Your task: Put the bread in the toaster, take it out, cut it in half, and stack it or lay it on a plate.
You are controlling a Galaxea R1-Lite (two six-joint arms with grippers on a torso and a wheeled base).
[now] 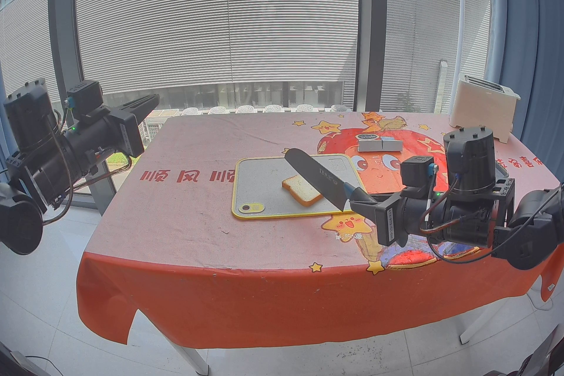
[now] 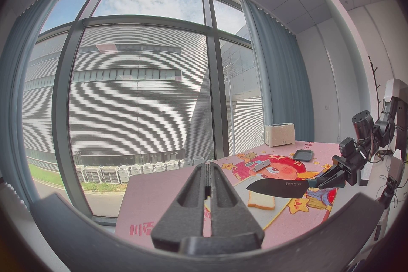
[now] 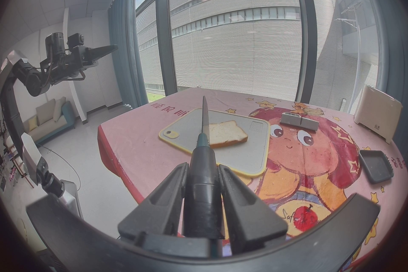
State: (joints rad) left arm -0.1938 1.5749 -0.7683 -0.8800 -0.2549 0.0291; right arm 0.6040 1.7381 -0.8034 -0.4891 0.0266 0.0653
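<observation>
One bread slice (image 1: pixel 302 190), uncut, flat on board (image 1: pixel 264 180).

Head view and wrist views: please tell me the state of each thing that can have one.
bread: whole, uncut, lying flat on the cutting board.
knife: held by its handle, blade over the bread, seemingly not touching it.
right gripper: shut on the knife.
left gripper: shut, empty, raised in the air.
toaster: upright, no bread sticking out.
plate: empty.
</observation>
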